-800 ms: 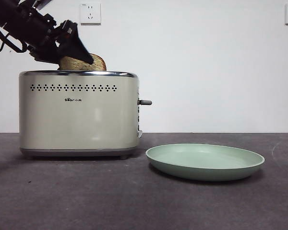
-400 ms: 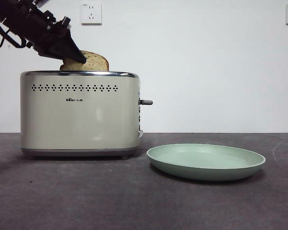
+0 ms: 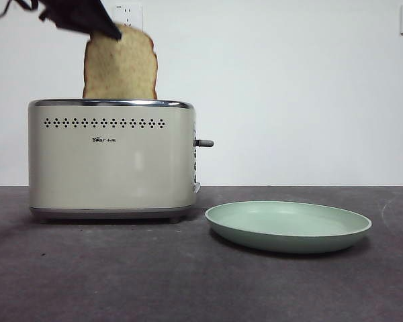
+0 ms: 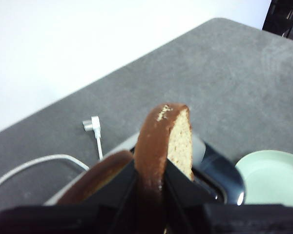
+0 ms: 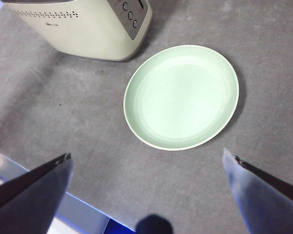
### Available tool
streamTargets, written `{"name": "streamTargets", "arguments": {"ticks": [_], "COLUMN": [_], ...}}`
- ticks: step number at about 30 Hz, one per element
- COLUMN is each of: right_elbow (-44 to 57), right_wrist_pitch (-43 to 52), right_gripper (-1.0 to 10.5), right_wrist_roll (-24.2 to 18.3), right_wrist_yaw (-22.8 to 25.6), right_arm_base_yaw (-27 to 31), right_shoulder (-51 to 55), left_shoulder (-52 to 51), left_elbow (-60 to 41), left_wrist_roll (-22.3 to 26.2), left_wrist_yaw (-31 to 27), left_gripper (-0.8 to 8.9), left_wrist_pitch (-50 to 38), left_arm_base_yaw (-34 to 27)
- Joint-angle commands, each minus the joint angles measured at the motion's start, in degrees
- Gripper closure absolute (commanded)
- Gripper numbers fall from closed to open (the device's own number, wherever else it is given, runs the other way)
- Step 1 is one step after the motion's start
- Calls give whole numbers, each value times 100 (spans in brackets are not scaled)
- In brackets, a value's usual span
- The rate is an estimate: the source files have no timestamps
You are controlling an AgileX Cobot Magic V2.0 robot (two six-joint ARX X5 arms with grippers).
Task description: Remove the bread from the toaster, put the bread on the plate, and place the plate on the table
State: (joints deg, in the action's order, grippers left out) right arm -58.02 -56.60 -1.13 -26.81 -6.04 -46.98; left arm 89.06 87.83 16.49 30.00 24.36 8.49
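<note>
Above the toaster (image 3: 111,161), the left gripper (image 3: 87,17) pinches the bread (image 3: 121,64) by its top corner, both black jaws pressed against the crust; the slice hangs upright, most of it clear of the chrome rim, its lower edge level with the slot. Two slices show in the left wrist view: the bread (image 4: 168,141) clamped between the jaws, and a second slice (image 4: 95,178) with a dark domed crust sitting low in the toaster beside it. One toaster stands on the table (image 3: 201,282), its grey lever (image 3: 203,143) facing the single plate (image 3: 289,226), which lies flat on the table just beside it and holds nothing. High up and short of the plate (image 5: 181,96), the right gripper (image 5: 146,170) hangs with its two jaws spread wide. One white plug (image 4: 93,125) and its cable lie behind the toaster.
</note>
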Motion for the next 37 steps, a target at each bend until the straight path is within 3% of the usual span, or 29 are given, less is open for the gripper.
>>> {"name": "streamTargets", "arguments": {"ticks": [1, 4, 11, 15, 22, 34, 37], "right_elbow": [-2, -2, -2, -2, -2, -2, -2], "right_wrist_pitch": [44, 111, 299, 680, 1180, 1941, 2074], "right_gripper": [289, 289, 290, 290, 388, 394, 464], "right_wrist_roll": [-42, -35, 107, 173, 170, 175, 177], "right_wrist_yaw": [24, 92, 341, 334, 332, 339, 334], "right_arm_base_yaw": [-4, -4, -4, -4, -4, -4, -4], "right_shoulder": [-20, -107, -728, -1377, -2671, -4315, -4581], "left_shoulder": [-310, -710, -1869, -2347, -3025, -4315, -4483], "left_elbow": [323, 461, 459, 446, 267, -1635, -1928], "left_wrist_roll": [9, -120, -586, -435, -291, -435, -457], "left_wrist_yaw": [74, 481, 763, 1121, 1056, 1060, 1071], "left_gripper": [822, 821, 819, 819, 819, 819, 819], "left_wrist_pitch": [216, 376, 822, 1554, 2367, 2546, 2573], "left_arm_base_yaw": [15, 15, 15, 15, 205, 426, 426]}}
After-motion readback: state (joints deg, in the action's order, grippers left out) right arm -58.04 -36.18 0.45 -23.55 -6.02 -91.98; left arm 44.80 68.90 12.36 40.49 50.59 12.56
